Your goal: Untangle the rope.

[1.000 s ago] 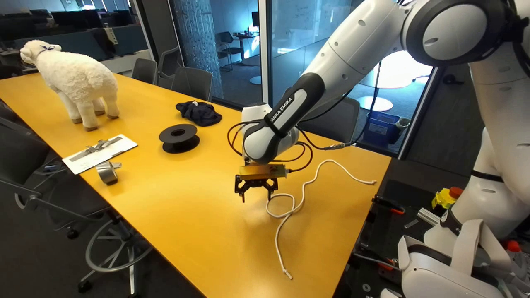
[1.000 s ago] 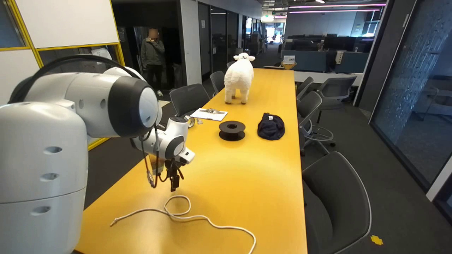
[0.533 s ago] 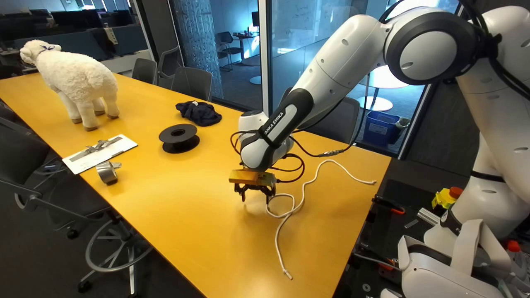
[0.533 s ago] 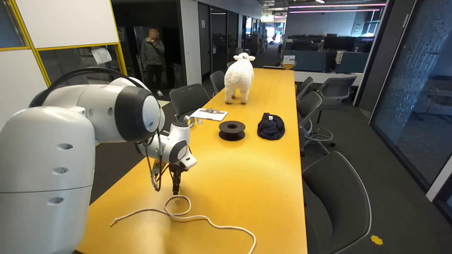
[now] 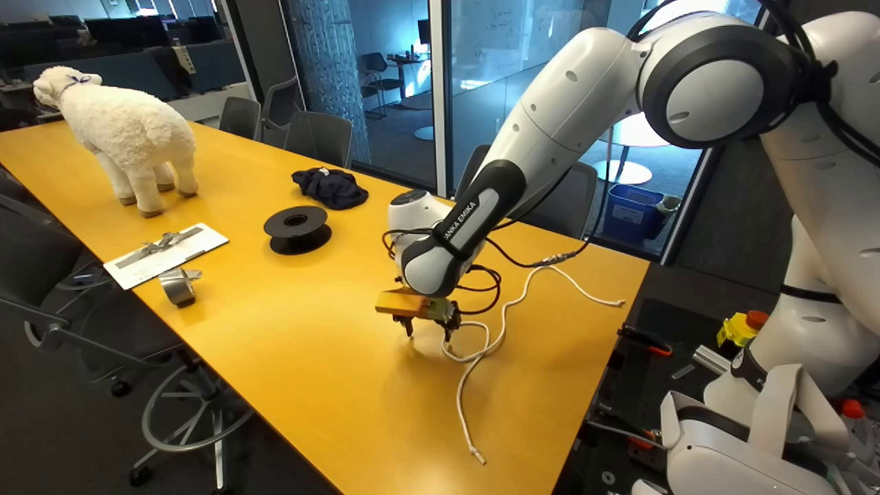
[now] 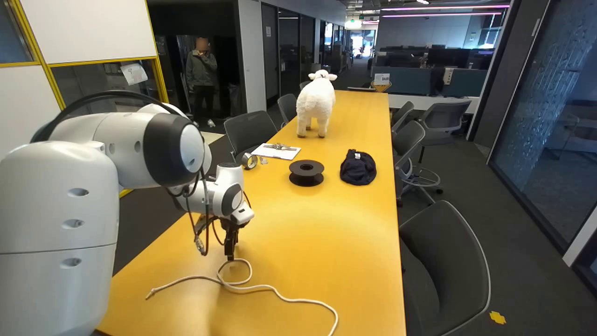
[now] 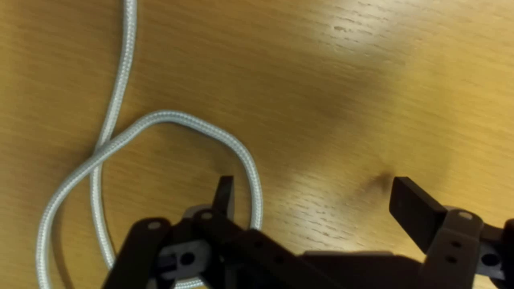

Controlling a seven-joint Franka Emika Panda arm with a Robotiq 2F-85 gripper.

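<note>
White and braided, the rope (image 7: pixel 168 116) lies on the wooden table (image 7: pixel 341 100) in a loop that crosses over itself; in the wrist view it runs off the top and bottom edges and partly behind the dark linkages of the gripper (image 7: pixel 313 179). The fingers are spread wide, unclenched: from above, one finger (image 7: pixel 224 194) appears over the inside of the loop and the other outside it, with a side of the loop between them. In an exterior view the rope runs off the bottom edge, the white arm (image 6: pixel 56 200) is cut off at left, and the fingers overlap edge-on, hard to tell apart. In both exterior views a fingertip overlaps the loop, but whether it touches rope or table cannot be told. A person (image 6: pixel 203 70) in the dim background stands with the face blurred.
</note>
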